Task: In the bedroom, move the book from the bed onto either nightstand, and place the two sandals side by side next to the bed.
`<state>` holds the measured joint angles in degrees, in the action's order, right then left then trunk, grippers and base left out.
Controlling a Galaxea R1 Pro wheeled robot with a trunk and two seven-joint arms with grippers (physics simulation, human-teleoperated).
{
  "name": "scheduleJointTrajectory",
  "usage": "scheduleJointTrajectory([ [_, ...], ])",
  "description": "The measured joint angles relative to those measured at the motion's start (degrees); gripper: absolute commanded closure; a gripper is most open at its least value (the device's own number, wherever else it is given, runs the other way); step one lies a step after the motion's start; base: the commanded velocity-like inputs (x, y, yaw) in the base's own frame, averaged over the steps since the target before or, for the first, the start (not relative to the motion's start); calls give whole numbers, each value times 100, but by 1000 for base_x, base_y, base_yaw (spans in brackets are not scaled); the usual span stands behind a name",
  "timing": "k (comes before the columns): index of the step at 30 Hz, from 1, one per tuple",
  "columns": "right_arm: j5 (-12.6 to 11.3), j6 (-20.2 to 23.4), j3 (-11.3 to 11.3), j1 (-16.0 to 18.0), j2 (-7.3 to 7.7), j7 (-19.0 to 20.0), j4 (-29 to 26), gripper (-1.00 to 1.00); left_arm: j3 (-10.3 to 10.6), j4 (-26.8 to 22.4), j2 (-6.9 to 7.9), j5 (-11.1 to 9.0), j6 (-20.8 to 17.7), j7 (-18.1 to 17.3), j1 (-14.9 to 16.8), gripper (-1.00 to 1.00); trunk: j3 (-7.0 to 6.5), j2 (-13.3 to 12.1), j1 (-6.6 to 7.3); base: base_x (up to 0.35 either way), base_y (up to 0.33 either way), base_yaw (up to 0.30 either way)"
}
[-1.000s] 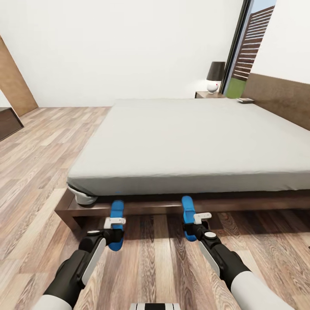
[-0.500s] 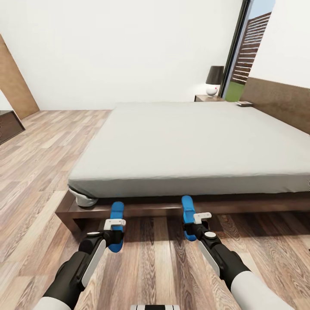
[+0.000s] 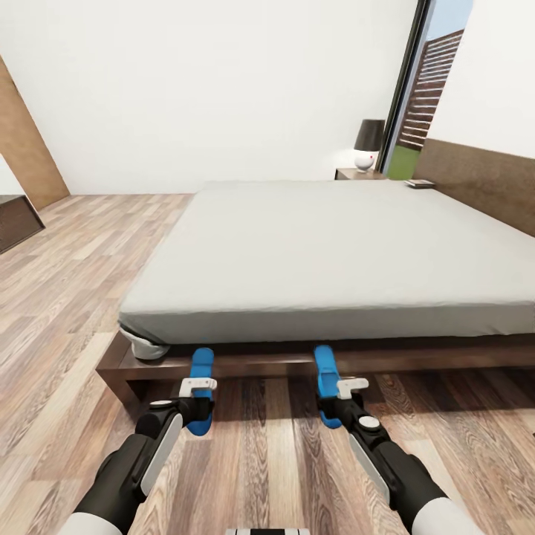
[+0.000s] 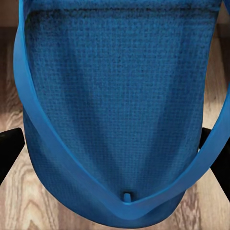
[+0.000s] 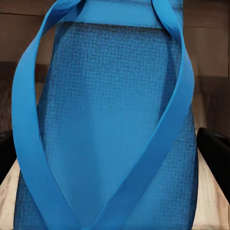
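Both sandals in hand, not yet set down. Left hand [image 3: 198, 405] pinching left sandal [image 3: 200, 388]; right hand [image 3: 338, 402] pinching right sandal [image 3: 325, 383]; both just short of bed [image 3: 312, 245] foot frame, well apart. Book [image 3: 420, 183] on far corner of mattress near nightstand [image 3: 357, 174], unmoved. Left: place pair side by side on floor [image 3: 267, 461], then move book. Versus a second ago: view tilted slightly, right arm drawn back a little.

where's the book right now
In the head view the book lies at the far right corner of the bed, beside the headboard and near the nightstand that carries the lamp.
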<state>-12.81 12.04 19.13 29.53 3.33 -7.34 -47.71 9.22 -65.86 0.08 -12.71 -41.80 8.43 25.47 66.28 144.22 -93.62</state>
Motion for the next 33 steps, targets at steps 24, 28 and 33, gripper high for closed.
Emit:
scheduleJointTrajectory([
  [24, -28, 38, -33, -488, 98, -26, -261, 100, 3, 12, 0, 4, -27, -8, -211, 100, 398, 24, -47, 0, 0, 0],
  [28, -44, 41, -52, -487, 88, -33, -32, 100, 6, 51, 2, 15, -32, -9, -212, 100, 487, 29, -57, 0, 0, 0],
  [33, -39, 45, -53, -430, 62, 29, 834, 100, 11, 45, 0, 17, -27, -12, -212, 100, 598, 36, -70, 0, 0, 0],
])
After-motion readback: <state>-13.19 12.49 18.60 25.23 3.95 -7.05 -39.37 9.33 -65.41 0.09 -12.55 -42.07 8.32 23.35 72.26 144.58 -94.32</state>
